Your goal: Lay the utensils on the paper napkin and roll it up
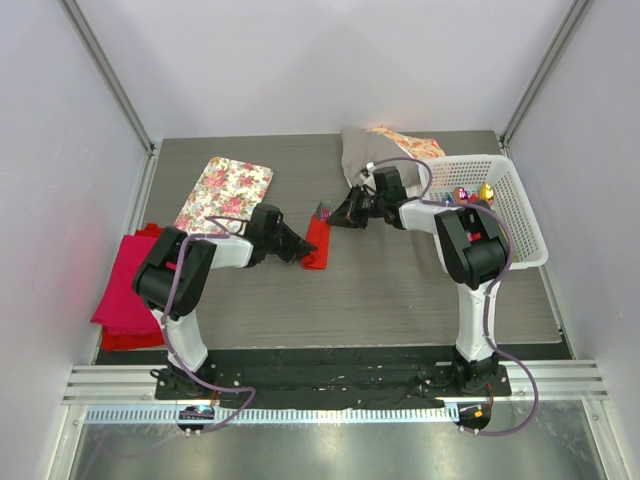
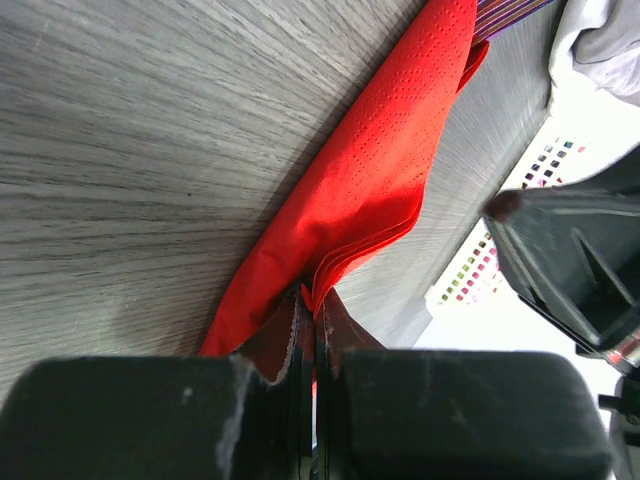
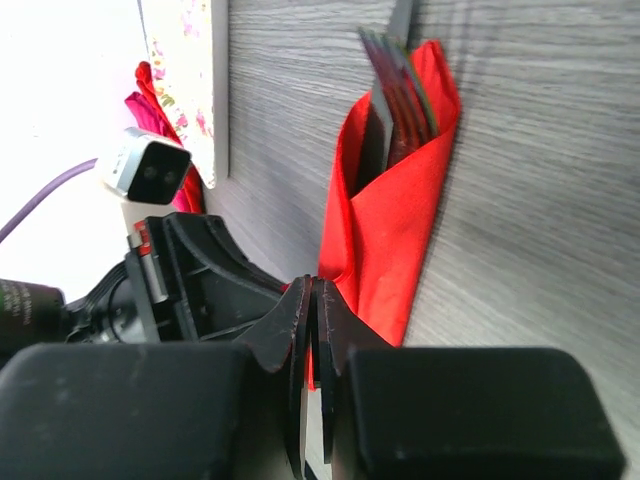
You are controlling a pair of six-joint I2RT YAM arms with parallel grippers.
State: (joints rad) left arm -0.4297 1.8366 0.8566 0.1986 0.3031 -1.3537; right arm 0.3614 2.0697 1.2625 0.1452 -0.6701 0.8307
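The paper napkin lies mid-table, a bright red sheet folded lengthwise into a narrow pocket. The utensils lie inside it, with a fork's tines and other metal ends sticking out of the far end. My left gripper comes in from the left. In its wrist view the left gripper is shut on the layered edge of the napkin. My right gripper reaches in from the right near the far end. Its jaws are nearly shut, just clear of the napkin, with red showing between them.
A floral board lies at the back left, and a magenta-red cloth stack sits at the left edge. A white basket with small items stands at the right. Grey and floral cloths are heaped at the back.
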